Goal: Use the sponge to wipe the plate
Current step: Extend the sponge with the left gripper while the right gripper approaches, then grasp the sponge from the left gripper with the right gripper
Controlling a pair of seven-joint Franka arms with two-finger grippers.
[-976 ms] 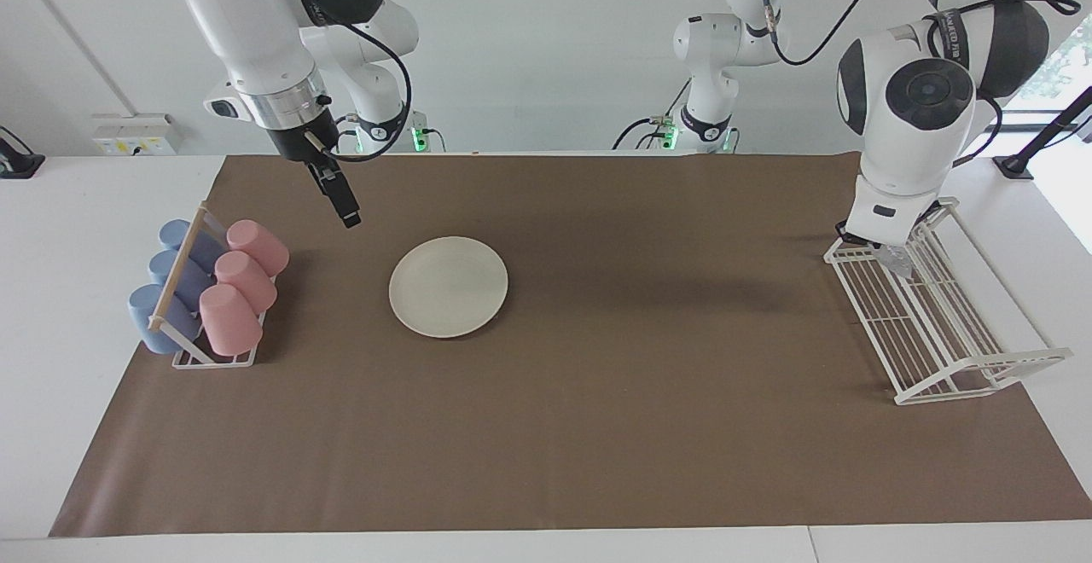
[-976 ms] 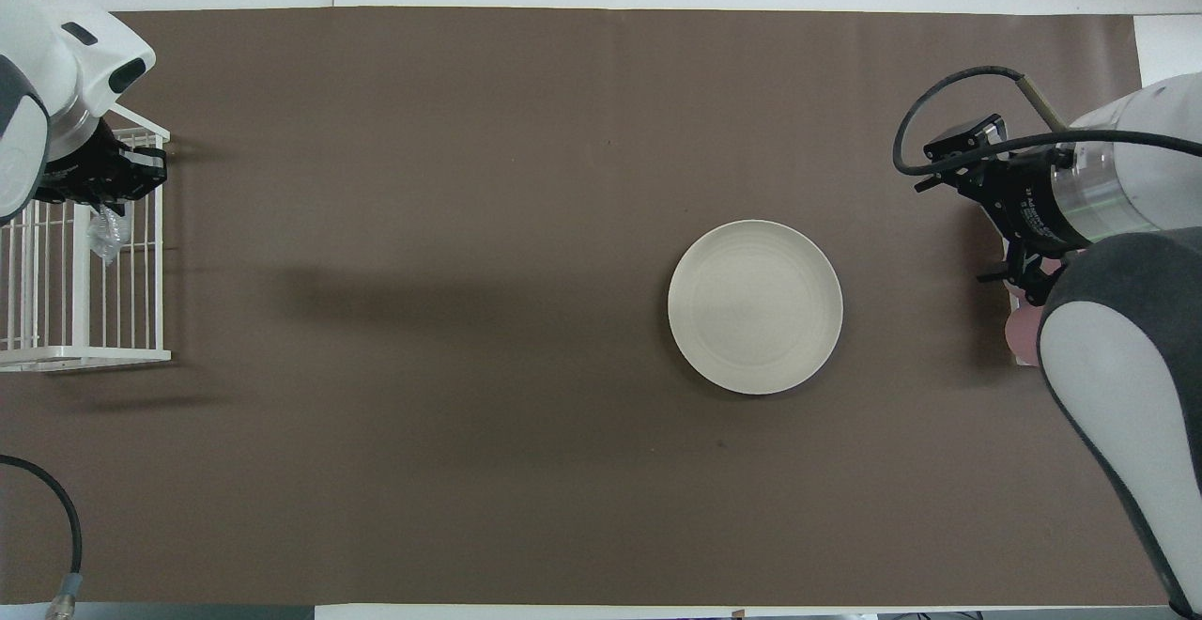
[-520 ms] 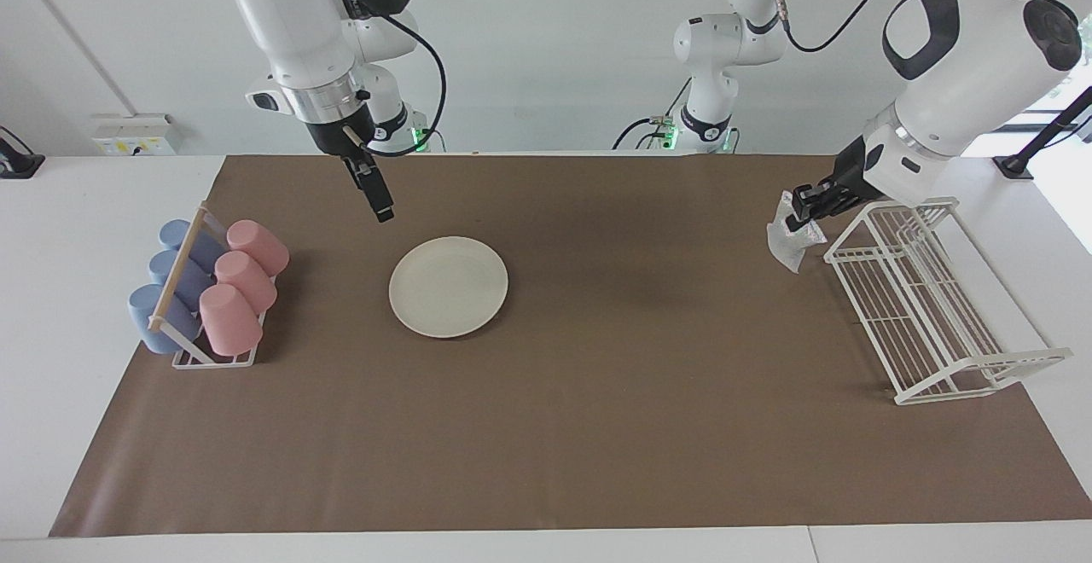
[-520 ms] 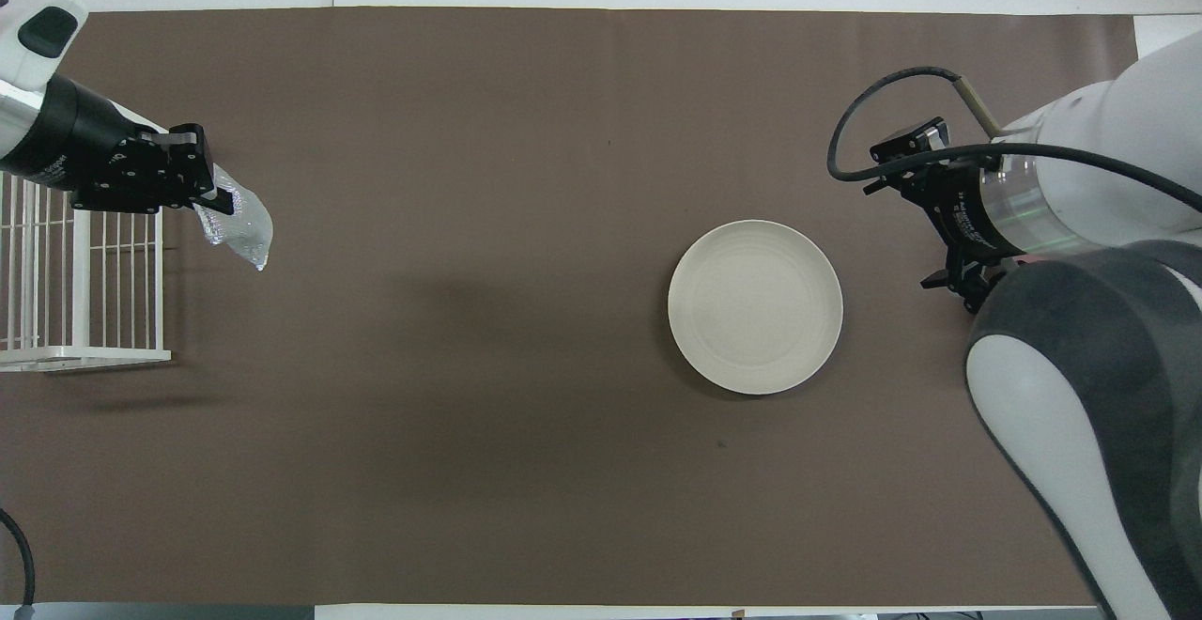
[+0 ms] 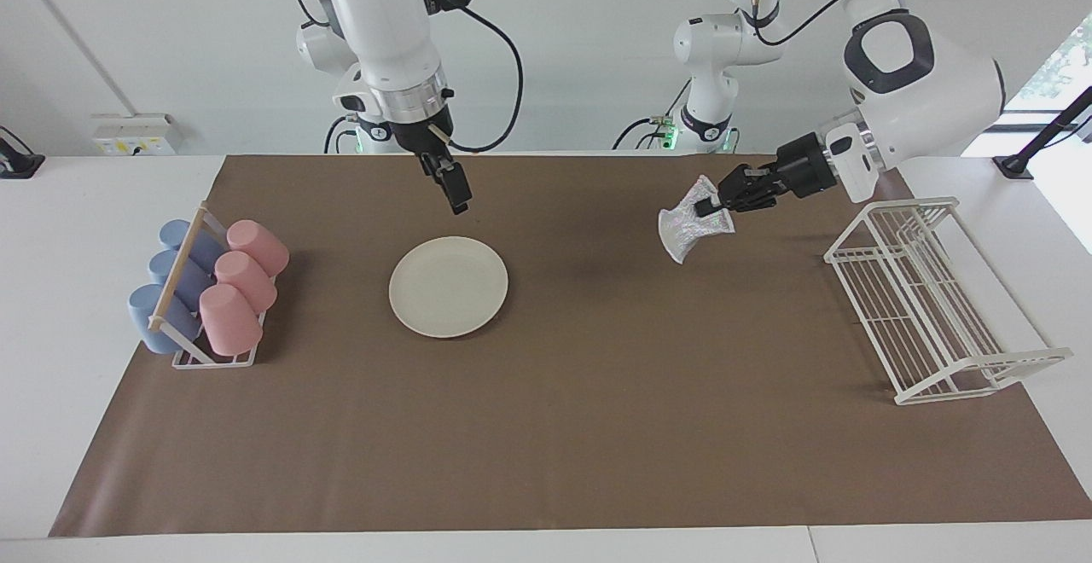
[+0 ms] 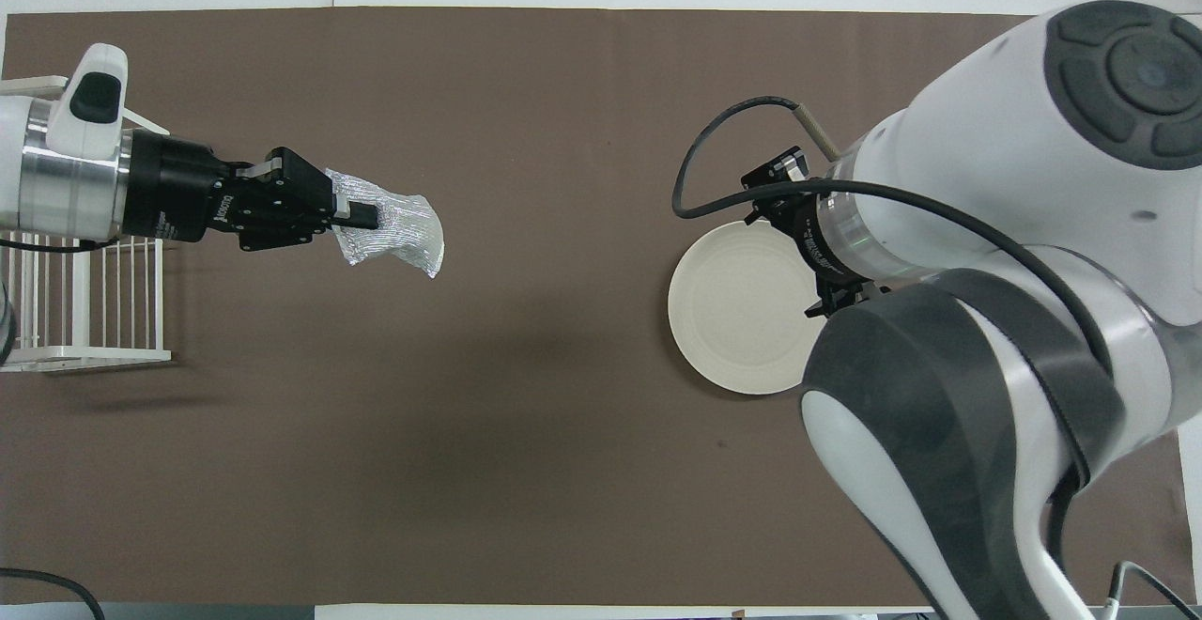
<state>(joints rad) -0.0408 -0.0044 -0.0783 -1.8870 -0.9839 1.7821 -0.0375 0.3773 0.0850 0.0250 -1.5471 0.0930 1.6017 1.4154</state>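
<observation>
The cream-white plate (image 5: 448, 286) lies flat on the brown mat; in the overhead view (image 6: 728, 315) the right arm covers part of it. My left gripper (image 5: 712, 202) is shut on the silvery mesh sponge (image 5: 685, 230) and holds it in the air over the mat, between the wire rack and the plate. The left gripper (image 6: 362, 217) and the sponge (image 6: 394, 230) also show in the overhead view. My right gripper (image 5: 458, 192) hangs raised over the plate's edge, not touching it; in the overhead view its tips show over the plate, at the arm's edge.
A white wire rack (image 5: 930, 307) stands at the left arm's end of the table; it also shows in the overhead view (image 6: 84, 301). A holder with pink and blue cups (image 5: 209, 290) stands at the right arm's end, beside the plate. A brown mat (image 5: 597, 418) covers the table.
My left gripper has lifted the sponge out of the wire rack and carried it toward the plate. My right gripper has moved from near the cups to over the plate's edge.
</observation>
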